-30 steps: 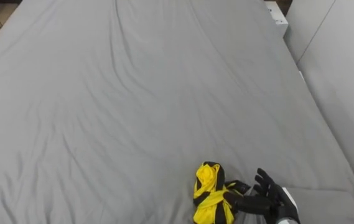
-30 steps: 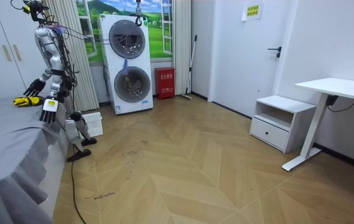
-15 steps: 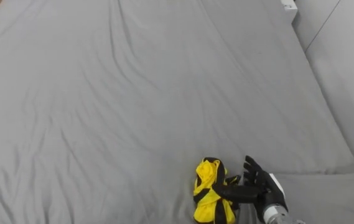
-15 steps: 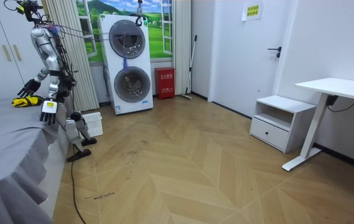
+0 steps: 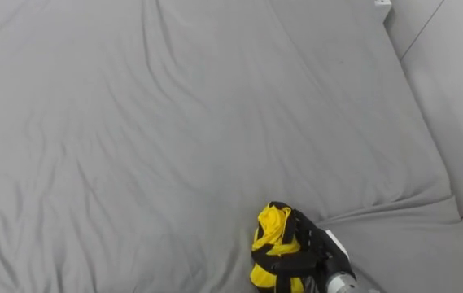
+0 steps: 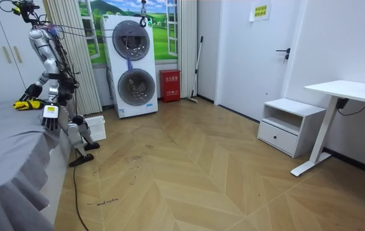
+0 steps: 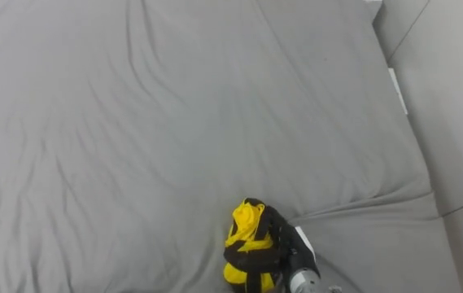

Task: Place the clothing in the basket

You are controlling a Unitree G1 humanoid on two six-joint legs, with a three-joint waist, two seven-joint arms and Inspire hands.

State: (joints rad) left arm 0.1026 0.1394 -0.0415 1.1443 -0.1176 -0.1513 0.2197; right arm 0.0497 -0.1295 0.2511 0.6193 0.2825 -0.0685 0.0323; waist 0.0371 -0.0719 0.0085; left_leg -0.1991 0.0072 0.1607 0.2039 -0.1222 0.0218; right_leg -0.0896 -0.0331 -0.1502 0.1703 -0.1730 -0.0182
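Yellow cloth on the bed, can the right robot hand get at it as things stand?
Yes, it seems so: the right robot hand lies on the cloth near the bed edge, fingers open, with nothing between them.

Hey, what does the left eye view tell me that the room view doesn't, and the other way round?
Left eye view: the right hand close up, its dark fingers open at the yellow garment, and the creases across the grey bed. Room view: the robot standing at the bed's edge, its left hand hanging at its side, the white basket on the floor by its legs, and the stacked washing machines behind. Both: the yellow garment lying on the bed at the right hand.
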